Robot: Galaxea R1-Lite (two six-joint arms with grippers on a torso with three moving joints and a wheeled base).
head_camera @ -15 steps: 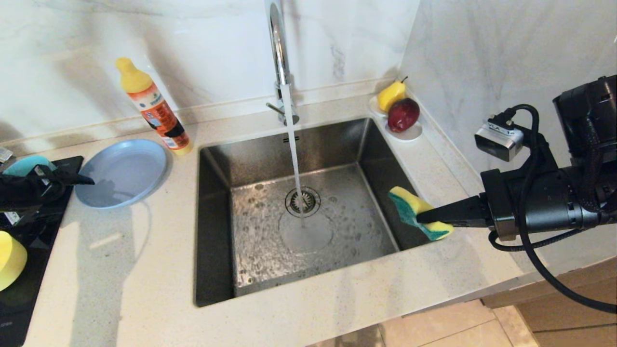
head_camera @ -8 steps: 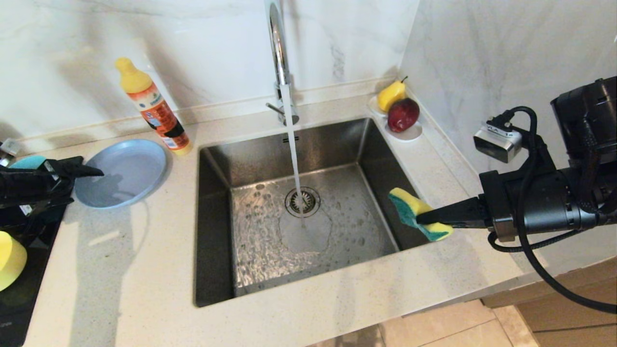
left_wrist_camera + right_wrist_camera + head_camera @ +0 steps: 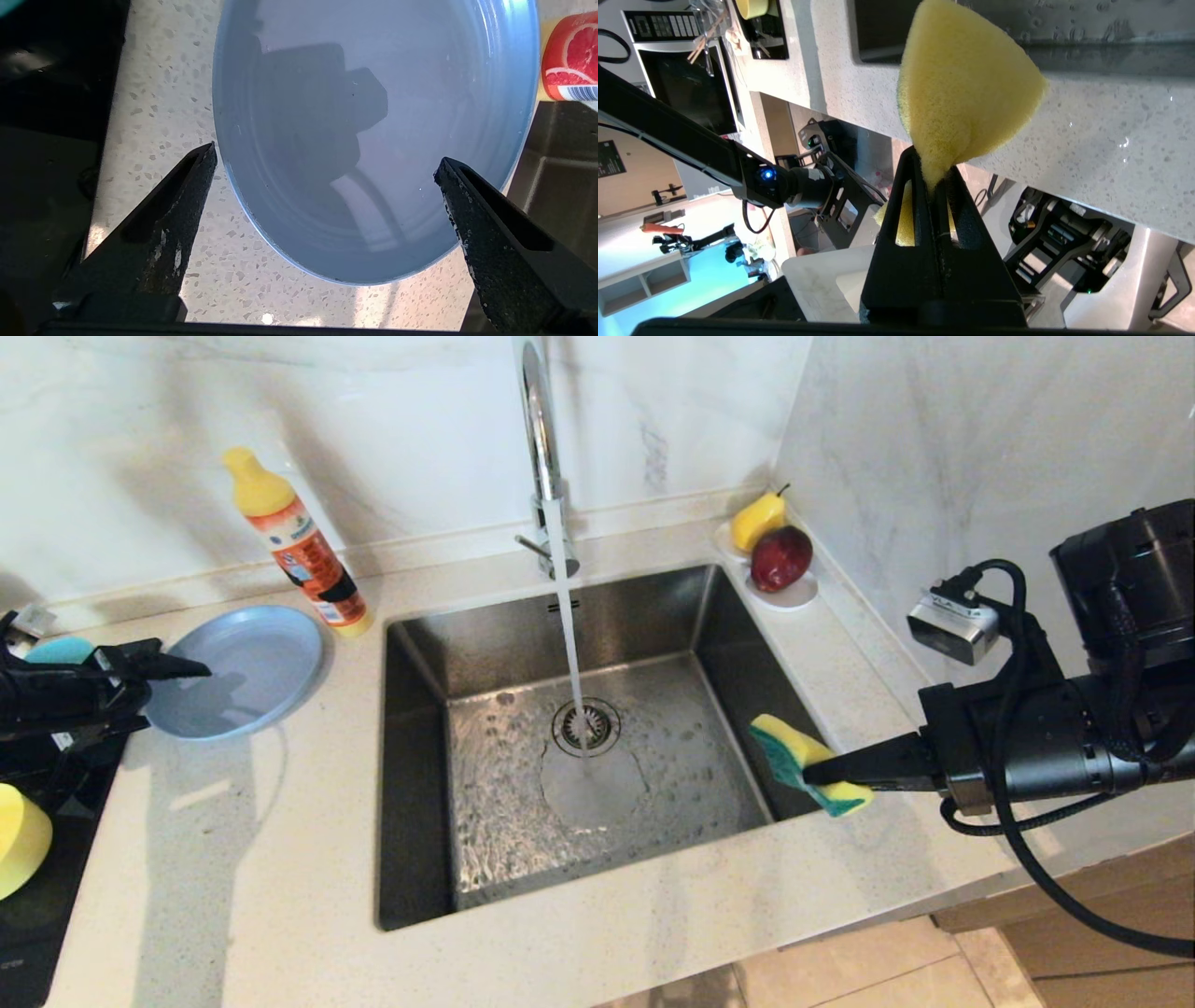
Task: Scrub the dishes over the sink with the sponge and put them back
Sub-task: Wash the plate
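Meanwhile left gripper (image 3: pixel 324 163) jaws wide at plate (image 3: pixel 420 93); right gripper (image 3: pixel 931 179) pinches sponge (image 3: pixel 966 88).

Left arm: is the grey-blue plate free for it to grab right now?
Probably yes. The left claw is open, its fingers straddling the plate, which lies bare on the counter with nothing between. The detergent bottle stands at the plate's far side.
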